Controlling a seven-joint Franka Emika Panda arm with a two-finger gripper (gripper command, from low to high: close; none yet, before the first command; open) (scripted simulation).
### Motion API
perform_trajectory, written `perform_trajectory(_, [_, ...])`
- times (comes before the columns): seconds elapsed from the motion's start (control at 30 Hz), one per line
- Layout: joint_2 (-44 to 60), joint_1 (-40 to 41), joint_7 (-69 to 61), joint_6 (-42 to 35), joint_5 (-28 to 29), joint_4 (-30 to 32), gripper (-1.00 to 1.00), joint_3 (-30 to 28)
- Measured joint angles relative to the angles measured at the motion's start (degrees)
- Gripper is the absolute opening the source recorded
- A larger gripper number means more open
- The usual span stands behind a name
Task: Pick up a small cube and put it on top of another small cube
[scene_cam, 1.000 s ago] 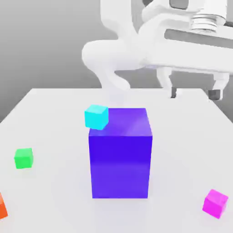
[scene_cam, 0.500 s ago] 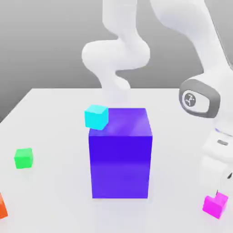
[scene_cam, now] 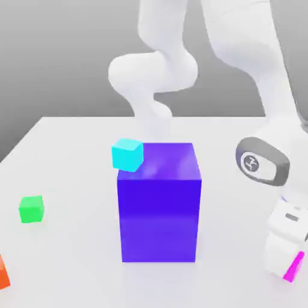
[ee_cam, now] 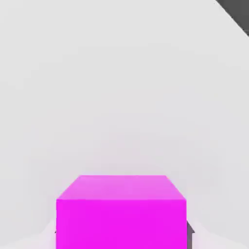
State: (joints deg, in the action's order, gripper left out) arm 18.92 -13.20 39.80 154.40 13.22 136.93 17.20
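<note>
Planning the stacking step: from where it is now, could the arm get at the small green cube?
Probably yes: the green cube sits alone on the table, open from above, though the big blue-violet block stands between it and the arm.

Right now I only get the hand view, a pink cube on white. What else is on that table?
Observer: A big blue block stands mid-table, far taller than your pink cube.
Operator: Any other small cubes?
Observer: A green cube sits alone on the exterior view's left.
Operator: Just that?
Observer: A cyan cube shows at the block's upper corner, same side.
</note>
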Motion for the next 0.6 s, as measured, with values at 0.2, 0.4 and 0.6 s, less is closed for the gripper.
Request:
perform_trajectory(0.2, [-5.5,9.3,0.4,-0.8,-3.0,4.5,-1.0,-7.9])
perform_trajectory(0.4, [-10.5,18.3,1.5,-0.9,-5.4,9.2,-1.0,-16.7])
perform_trajectory(0.6, [-16.5,34.7,3.5,-1.3,-7.3,14.4,-1.0,-27.6])
